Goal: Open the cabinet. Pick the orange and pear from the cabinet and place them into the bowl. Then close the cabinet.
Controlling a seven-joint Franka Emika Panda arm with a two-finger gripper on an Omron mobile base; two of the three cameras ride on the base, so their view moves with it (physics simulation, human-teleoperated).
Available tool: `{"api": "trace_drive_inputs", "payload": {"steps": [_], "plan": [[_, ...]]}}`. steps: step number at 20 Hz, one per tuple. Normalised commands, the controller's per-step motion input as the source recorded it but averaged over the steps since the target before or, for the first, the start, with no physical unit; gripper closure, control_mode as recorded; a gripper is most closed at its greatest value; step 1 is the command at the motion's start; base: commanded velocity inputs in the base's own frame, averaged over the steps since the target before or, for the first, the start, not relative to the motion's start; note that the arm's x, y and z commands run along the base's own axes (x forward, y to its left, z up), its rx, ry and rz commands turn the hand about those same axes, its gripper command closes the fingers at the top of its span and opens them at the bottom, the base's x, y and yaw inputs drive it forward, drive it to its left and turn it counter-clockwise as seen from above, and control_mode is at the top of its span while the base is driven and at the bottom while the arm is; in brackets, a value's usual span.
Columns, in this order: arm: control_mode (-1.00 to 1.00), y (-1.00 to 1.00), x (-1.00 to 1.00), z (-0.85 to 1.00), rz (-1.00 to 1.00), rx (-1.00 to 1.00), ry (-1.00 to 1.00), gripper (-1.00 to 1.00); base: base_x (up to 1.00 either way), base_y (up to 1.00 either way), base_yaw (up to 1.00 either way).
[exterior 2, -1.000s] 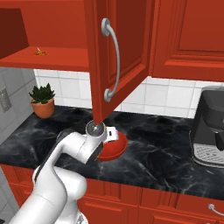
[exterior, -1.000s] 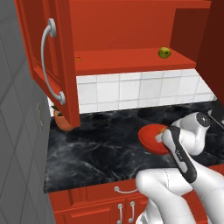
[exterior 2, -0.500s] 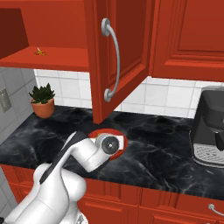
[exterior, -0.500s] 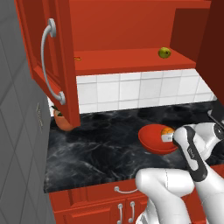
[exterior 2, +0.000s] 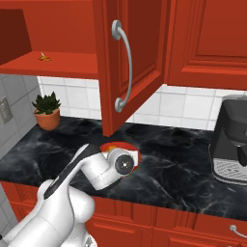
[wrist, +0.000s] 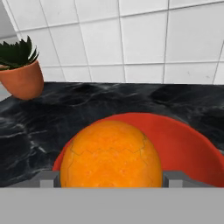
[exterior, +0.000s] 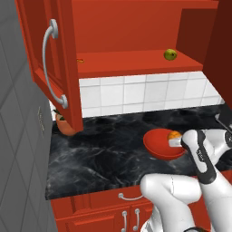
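Orange (wrist: 110, 154) over red bowl (exterior: 158, 144), perhaps gripped; pear (exterior: 170, 55) on open cabinet (exterior: 136, 63) shelf.

This is a rendered kitchen. Glossy red wall cabinets (exterior 2: 140, 53) with curved silver handles hang over a white tiled backsplash (exterior: 136, 93), a black marble surface (exterior 2: 169, 154) tops red base cabinets (exterior: 104, 215), and a coffee machine (exterior 2: 231, 144) stands at the opposite end from a potted plant (exterior 2: 47, 112).

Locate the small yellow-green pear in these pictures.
The small yellow-green pear sits on the open red wall cabinet's shelf, toward its right end in the left base view, above the white tiles.
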Motion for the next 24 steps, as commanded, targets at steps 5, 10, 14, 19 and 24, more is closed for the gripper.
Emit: {"api": "trace_drive_inputs", "payload": {"steps": [5, 10, 14, 19, 24], "plan": [[-1.00, 0.03, 0.12, -0.09, 0.00, 0.01, -0.05, 1.00, 0.00, 0.00, 0.00], [-1.00, 0.20, 0.24, -0.09, 0.00, 0.00, 0.00, 1.00, 0.00, 0.00, 0.00], [-1.00, 0.14, 0.12, -0.01, 0.00, 0.00, 0.00, 1.00, 0.00, 0.00, 0.00], [-1.00, 0.00, 0.11, -0.15, 0.00, 0.00, -0.01, 1.00, 0.00, 0.00, 0.00], [-1.00, 0.00, 0.12, -0.21, 0.00, 0.00, -0.03, 1.00, 0.00, 0.00, 0.00]]}}
